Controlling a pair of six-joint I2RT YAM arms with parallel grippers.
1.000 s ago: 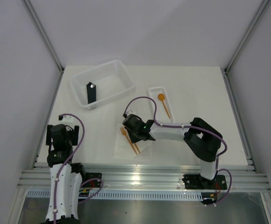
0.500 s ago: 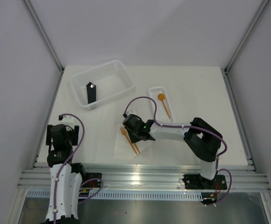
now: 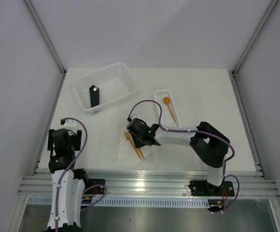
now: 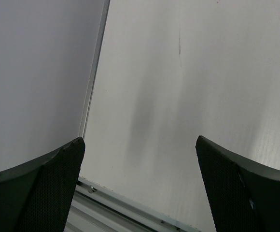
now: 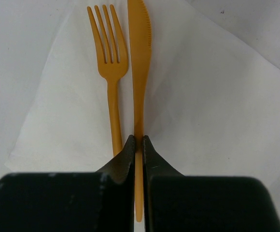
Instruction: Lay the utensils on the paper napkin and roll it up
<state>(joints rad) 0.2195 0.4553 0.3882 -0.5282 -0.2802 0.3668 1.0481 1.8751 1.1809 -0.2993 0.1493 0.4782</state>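
Note:
The white paper napkin (image 3: 148,155) (image 5: 212,106) lies near the table's front edge. An orange fork (image 5: 108,58) (image 3: 127,137) lies on it. My right gripper (image 5: 138,141) (image 3: 136,140) is shut on the handle of an orange knife (image 5: 139,58), which sits right beside the fork, over the napkin. An orange spoon (image 3: 168,106) lies in a narrow white tray (image 3: 159,94) farther back. My left gripper (image 4: 140,159) (image 3: 63,137) is open and empty above bare table at the left edge.
A large white slotted basket (image 3: 117,71) stands at the back left with a black upright block (image 3: 94,95) in it. A metal rail (image 3: 145,183) runs along the table's front edge, and walls close in on both sides.

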